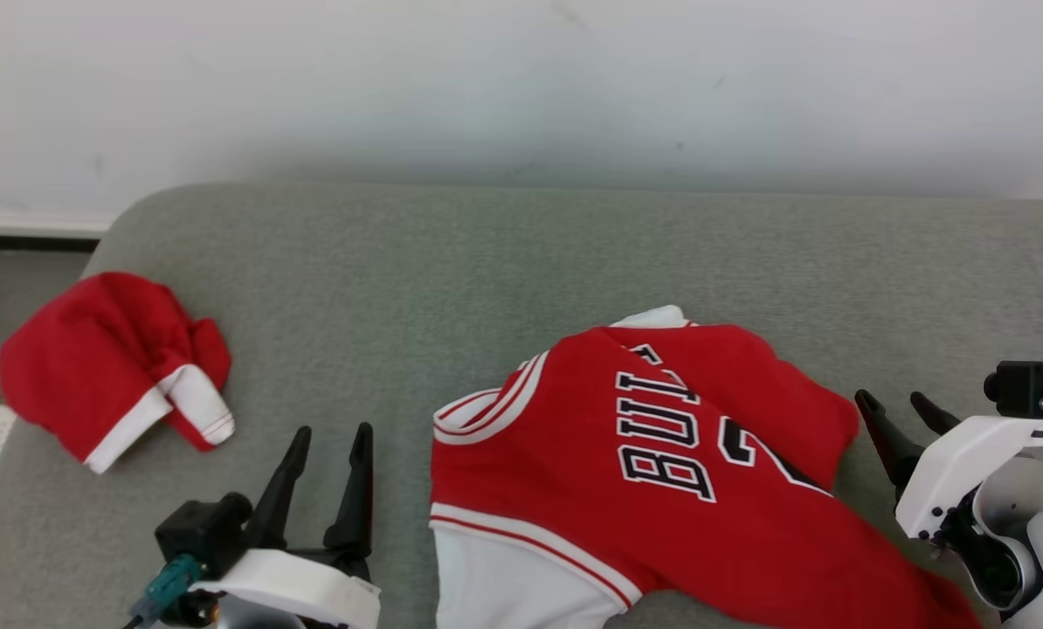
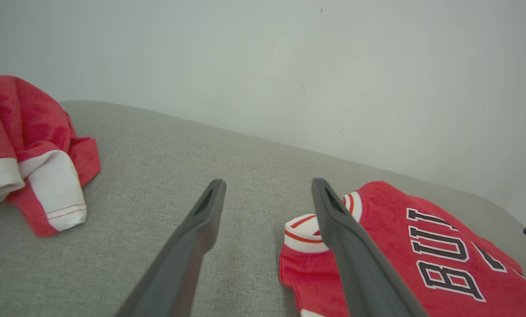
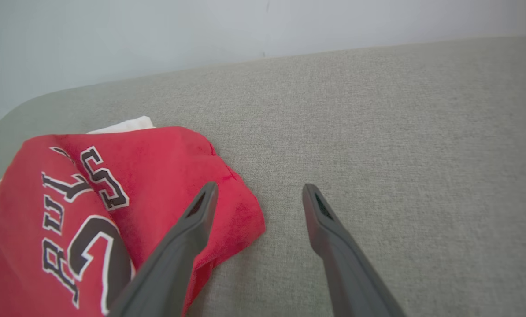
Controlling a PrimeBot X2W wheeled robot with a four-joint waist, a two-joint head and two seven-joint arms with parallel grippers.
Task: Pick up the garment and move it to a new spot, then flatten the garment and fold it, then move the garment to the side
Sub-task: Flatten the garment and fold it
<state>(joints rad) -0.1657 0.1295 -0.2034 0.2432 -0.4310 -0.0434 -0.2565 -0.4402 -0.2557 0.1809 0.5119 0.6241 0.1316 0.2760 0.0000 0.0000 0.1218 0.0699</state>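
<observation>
The red jersey [image 1: 644,454], lettered in black outlined with white and trimmed in white and red, is lying rumpled on the grey fabric-covered tabletop [image 1: 486,262]. It is sitting at the near edge, partly folded over itself, with a white panel showing at its near left corner and a scrap of white peeking out at its far edge.

The left hand [image 1: 333,430] is hovering just to the left of the jersey, beside the striped trim. Its two dark fingers are standing wide apart and gripping nothing. In the left wrist view, the right finger [image 2: 355,255] is overlapping the jersey's striped edge, though whether it is touching the cloth is unclear.

The right hand [image 1: 890,398] is moving just off the jersey's right edge, its fingers likewise spread wide and carrying nothing. In the right wrist view, one finger [image 3: 179,246] is crossing over the jersey's red corner while the other is over bare grey fabric.

Well to the left of the jersey, past the left hand, a second red garment with white cuffs [image 1: 102,358] is lying bunched up. A pale wall [image 1: 521,87] is rising beyond the jersey's far side.
</observation>
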